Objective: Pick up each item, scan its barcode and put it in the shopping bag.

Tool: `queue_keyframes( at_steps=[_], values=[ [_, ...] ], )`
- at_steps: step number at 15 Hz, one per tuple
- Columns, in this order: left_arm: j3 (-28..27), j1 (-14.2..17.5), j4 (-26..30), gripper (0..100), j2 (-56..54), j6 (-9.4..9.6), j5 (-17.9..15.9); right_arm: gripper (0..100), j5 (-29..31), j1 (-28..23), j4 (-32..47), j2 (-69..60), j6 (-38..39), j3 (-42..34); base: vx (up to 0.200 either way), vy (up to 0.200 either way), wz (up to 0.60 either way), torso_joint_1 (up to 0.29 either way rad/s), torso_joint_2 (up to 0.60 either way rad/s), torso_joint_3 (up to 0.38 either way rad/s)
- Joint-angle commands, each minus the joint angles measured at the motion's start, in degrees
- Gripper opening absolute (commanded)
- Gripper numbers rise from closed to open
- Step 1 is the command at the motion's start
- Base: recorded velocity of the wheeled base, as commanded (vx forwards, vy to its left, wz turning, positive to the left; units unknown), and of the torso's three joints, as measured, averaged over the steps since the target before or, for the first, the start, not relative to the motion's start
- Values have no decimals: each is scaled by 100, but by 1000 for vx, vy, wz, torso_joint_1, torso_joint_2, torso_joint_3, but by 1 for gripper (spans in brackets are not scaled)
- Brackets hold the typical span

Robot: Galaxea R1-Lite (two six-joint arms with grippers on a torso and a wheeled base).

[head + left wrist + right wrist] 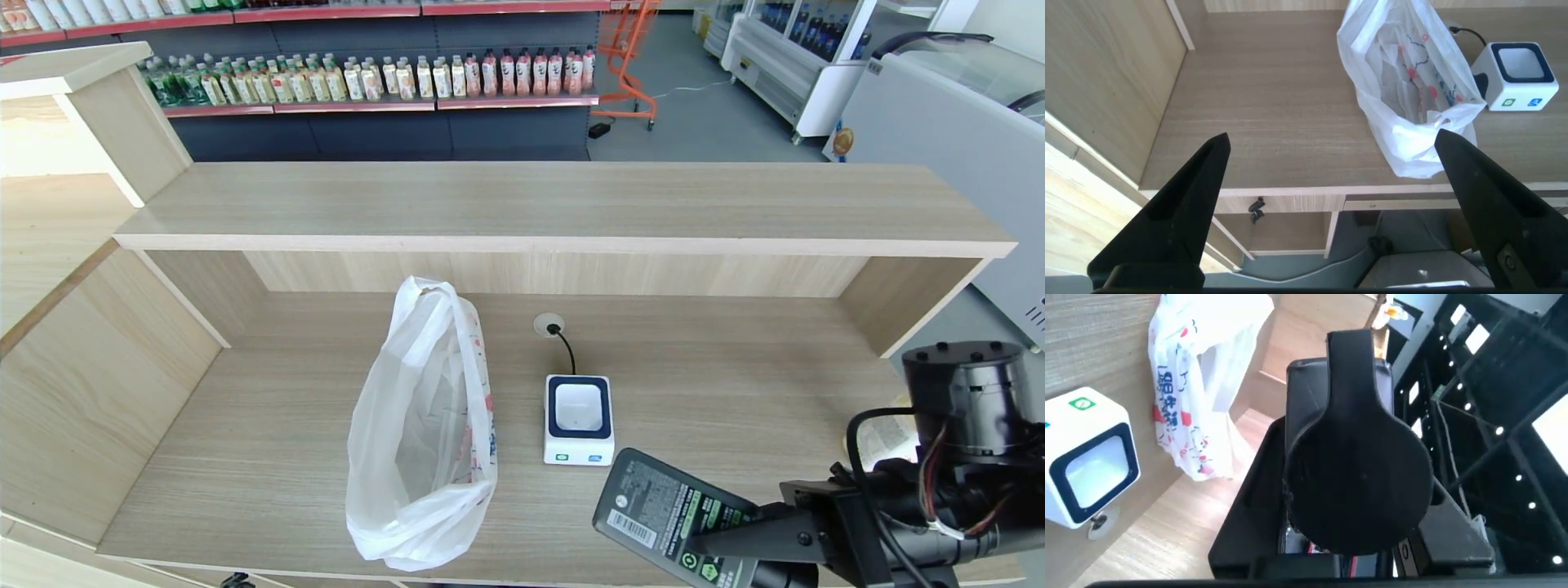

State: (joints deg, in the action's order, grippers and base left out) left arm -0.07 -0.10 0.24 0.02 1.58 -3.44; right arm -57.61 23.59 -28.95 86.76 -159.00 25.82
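Dark-grey packet (669, 510), pinched in the right claw (718, 543) just near-right of the barcode scanner (578, 418), seems neither scanned nor bagged yet; the shopping bag (420, 433) lies left of the scanner, and the left claw (1333, 139) hangs spread.

grey packet (653, 506) cropped below, print illegible

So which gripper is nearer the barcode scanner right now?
Right. The right gripper holds a dark pack just in front of the barcode scanner. The left gripper hangs open near the counter's front edge, with the shopping bag between it and the scanner.
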Motion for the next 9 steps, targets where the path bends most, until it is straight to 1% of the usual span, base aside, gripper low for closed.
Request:
queue_keyframes(
  at_steps=[1, 2, 5, 9],
  values=[
    [-1, 1, 2, 100, -2, 0, 1, 0, -48, 111, -190, 588, -78, 2, 0, 0, 0, 0, 0, 0],
    [-1, 1, 2, 100, -2, 0, 1, 0, -57, 120, -207, 632, -78, 11, 0, 0, 0, 0, 0, 0],
    [7, 1, 2, 100, -2, 0, 1, 0, -461, 410, -242, 640, -131, 72, 0, 0, 0, 0, 0, 0],
    [7, 1, 2, 100, -2, 0, 1, 0, -470, 392, -234, 746, -166, 99, 0, 0, 0, 0, 0, 0]
  ],
)
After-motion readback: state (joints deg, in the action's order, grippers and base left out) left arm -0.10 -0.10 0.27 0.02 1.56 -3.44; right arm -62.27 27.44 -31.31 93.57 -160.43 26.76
